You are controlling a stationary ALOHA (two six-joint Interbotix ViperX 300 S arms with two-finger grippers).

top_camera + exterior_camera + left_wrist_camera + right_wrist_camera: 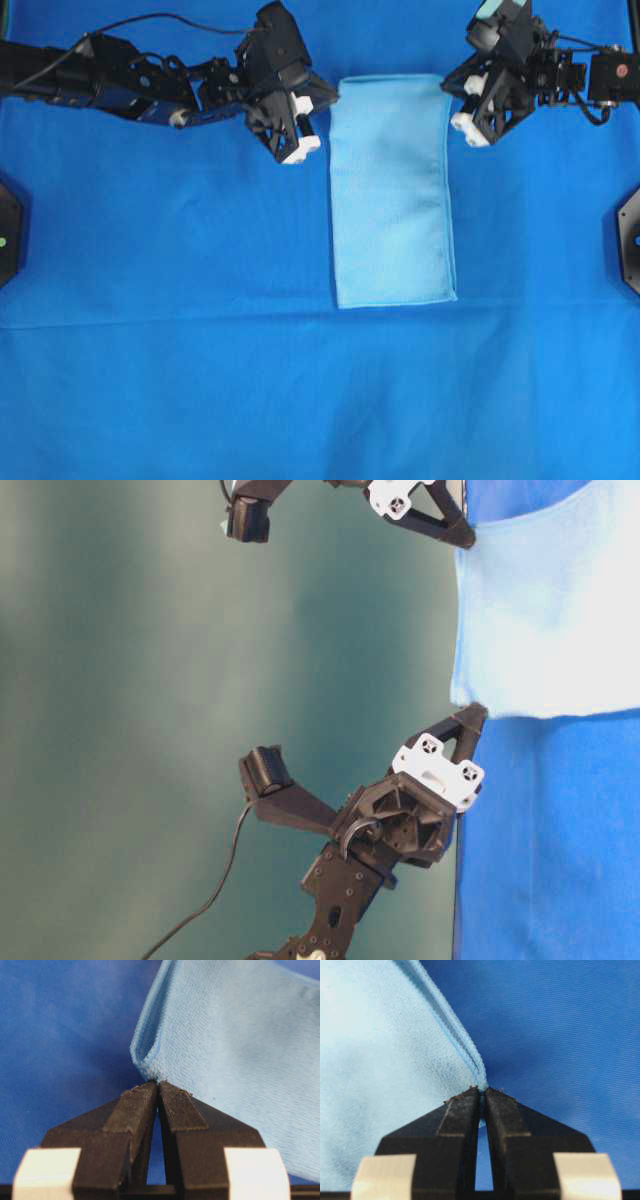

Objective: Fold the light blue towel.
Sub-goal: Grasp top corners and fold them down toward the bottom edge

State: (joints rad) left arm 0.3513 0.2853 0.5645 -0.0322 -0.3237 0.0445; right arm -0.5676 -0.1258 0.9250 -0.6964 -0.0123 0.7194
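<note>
A: Closest to the left wrist lens are the black fingers (145, 1105) of the left gripper (158, 1085), pressed together on a folded corner of the light blue towel (235, 1045); two layers curl out just past the tips, and the rest spreads ahead and to the gripper's right

B: And the other side?

A: Right gripper (483, 1091) looks the same; its jaws are squeezed nearly flat, pinching the doubled stitched hem at a corner; pale cloth runs ahead and to its left, the royal-blue cloth (560, 1025) ahead and to its right

B: From overhead, where does the towel sit?

A: Between the two grippers; it is a tall, narrow rectangle, folded once, lying on the big blue cover; each gripper meets an upper corner, one per side, and the long body stretches away from both toward the near edge of the table; in the table-level view the gripped end appears raised off the cover
</note>
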